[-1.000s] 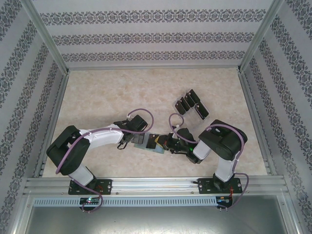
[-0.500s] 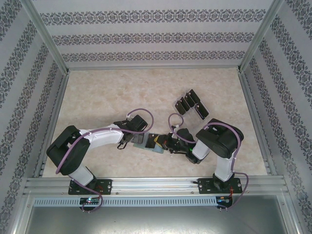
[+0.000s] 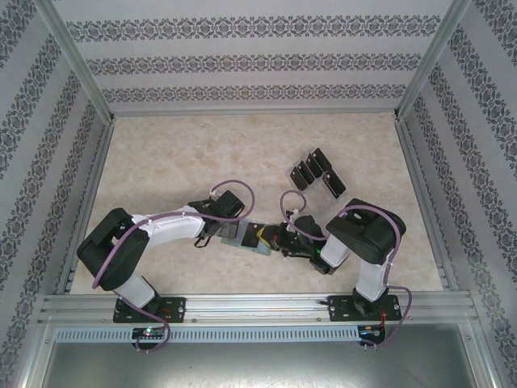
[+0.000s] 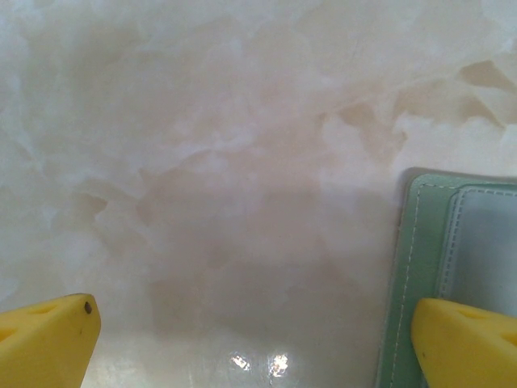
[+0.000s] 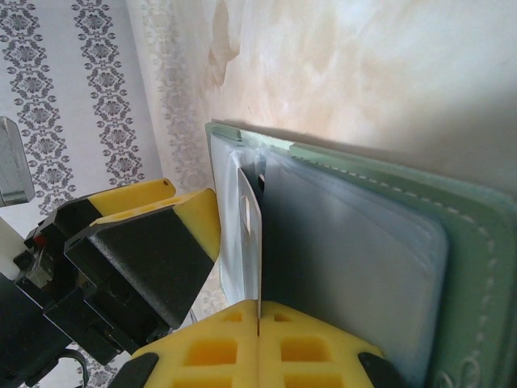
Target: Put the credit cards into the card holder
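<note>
The sage-green card holder (image 3: 240, 235) lies open on the table between the two grippers. My right gripper (image 5: 258, 323) is shut on a credit card (image 5: 253, 230), which I see edge-on. The card's far end reaches in between the pale inner layers of the card holder (image 5: 420, 210). My left gripper (image 4: 254, 347) is open and low over the table. Its right fingertip (image 4: 464, 343) rests over the card holder's left edge (image 4: 416, 242) and its left fingertip (image 4: 48, 339) stands over bare table. Several more black credit cards (image 3: 311, 167) stand at the back right.
A clear slotted rack (image 3: 331, 184) holds the standing cards, behind my right arm. The left gripper's yellow and black finger (image 5: 145, 242) sits close beside the held card. Aluminium rails and patterned walls border the table on all sides.
My right gripper has stayed in place, still holding the card at the card holder. The left arm has stayed still.
</note>
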Motion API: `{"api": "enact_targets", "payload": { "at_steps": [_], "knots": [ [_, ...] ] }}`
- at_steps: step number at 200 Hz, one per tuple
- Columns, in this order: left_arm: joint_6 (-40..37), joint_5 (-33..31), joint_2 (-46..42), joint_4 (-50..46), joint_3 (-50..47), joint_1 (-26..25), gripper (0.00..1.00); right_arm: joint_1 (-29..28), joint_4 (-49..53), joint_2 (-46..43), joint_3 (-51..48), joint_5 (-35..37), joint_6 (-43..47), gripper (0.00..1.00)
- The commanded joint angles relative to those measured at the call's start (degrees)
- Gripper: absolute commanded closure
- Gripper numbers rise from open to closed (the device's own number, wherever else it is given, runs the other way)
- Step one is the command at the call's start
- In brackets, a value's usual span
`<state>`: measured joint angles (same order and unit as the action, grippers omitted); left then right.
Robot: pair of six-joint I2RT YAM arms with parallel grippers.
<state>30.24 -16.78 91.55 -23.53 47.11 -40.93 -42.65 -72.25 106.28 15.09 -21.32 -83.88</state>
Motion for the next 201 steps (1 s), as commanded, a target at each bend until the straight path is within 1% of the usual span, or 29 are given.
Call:
{"api": "enact_targets", "payload": {
  "at_steps": [1, 100, 201],
  "knots": [
    [-0.2, 0.3, 1.5, -3.5, -1.7, -0.5, 0.0, -1.2, 9.8, 2.0, -2.3, -0.1, -0.7, 1.0],
    [0.0, 0.4, 1.6, -3.5, -1.8, -0.5, 0.0, -1.7, 6.4, 6.8, -0.2, 0.1, -2.5, 1.0],
    [0.1, 0.5, 1.5, -3.4, -2.0, -0.6, 0.0, -1.7, 6.3, 7.6, 0.7, 3.0, -2.9, 1.0]
  ]
}}
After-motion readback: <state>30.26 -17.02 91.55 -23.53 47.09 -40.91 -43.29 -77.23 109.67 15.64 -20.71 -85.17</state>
